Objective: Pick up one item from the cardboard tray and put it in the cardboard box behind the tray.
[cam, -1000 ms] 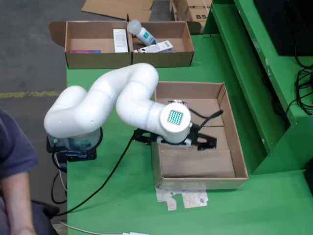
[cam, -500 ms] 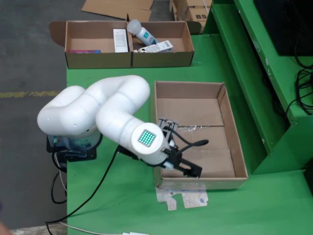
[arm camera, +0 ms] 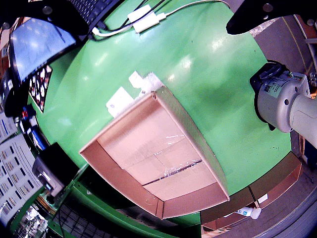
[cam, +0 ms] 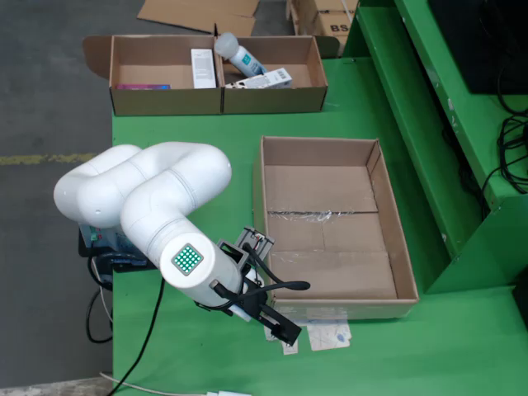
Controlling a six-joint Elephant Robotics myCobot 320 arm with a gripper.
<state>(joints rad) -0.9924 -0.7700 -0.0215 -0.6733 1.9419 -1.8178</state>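
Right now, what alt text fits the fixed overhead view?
A white robot arm reaches over a green table, its gripper just outside the near wall of an empty cardboard tray. Behind, a cardboard box holds a bottle and small cartons.

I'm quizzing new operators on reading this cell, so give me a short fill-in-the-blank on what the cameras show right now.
1. The big cardboard tray holds ____ items.
2. The table under the tray is coloured ____.
3. In the fixed view, the white bottle lies in the ____ of the two far box compartments.
4. In the fixed view, the arm's hand hangs beside the tray's near-____ corner.

Missing words: no; green; right; left
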